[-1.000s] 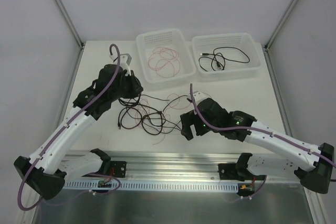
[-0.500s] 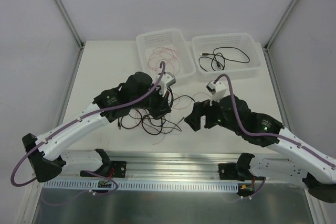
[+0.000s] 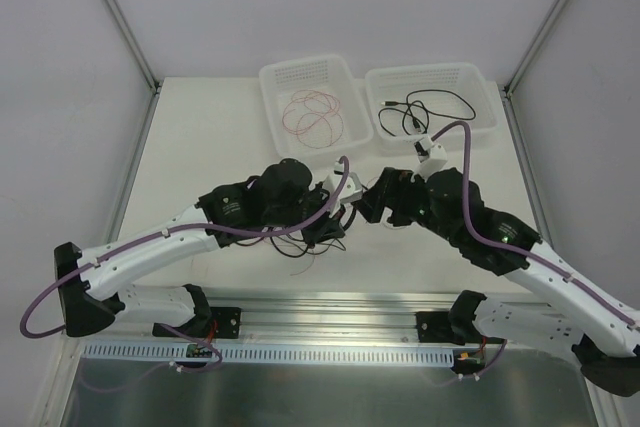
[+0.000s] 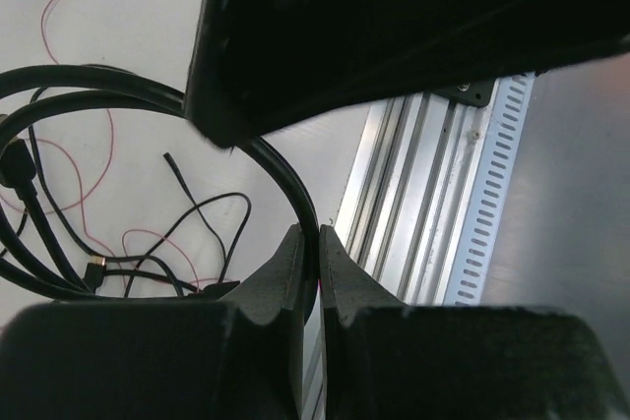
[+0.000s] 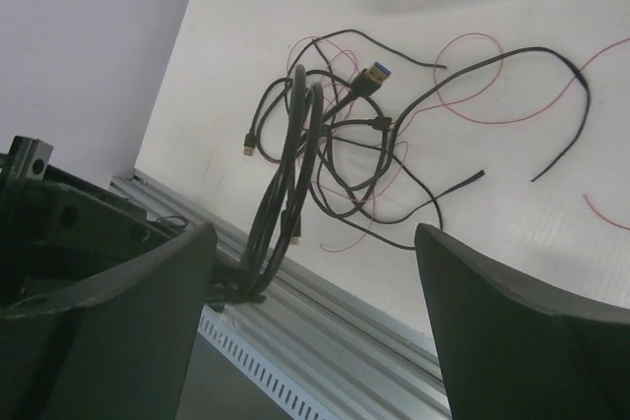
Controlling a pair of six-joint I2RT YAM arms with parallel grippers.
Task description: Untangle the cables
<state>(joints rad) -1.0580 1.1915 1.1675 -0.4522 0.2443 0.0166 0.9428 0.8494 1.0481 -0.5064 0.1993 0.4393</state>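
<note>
**A:** Where do the cables (image 5: 330,159) lie?

**B:** Mid-tabletop (image 3: 200,137), in a loose knot of black leads and fine red wire, just in front of two baskets. A bundle of black strands rises from the knot toward the near rail (image 5: 325,341).

**A:** What holds it up?

**B:** The left claw (image 4: 310,235), clenched on a black strand. Its wrist view shows the strand pinched between the fingers, with loops curving away over the tabletop.

**A:** And the right claw (image 5: 315,233)?

**B:** Released, with fingers spread wide and nothing between them. It hangs above the knot, and a gold-and-blue plug (image 5: 372,77) lies on the tabletop below it.

**A:** How do the arms stand?

**B:** Seen from above, both reach to the middle. The claws are close together and the arms hide most of the knot.

**A:** What is in the baskets?

**B:** The left basket (image 3: 285,72) holds coiled red wire (image 3: 312,112). The right basket (image 3: 480,82) holds a black cable (image 3: 425,107). Both are apart from the knot.
</note>
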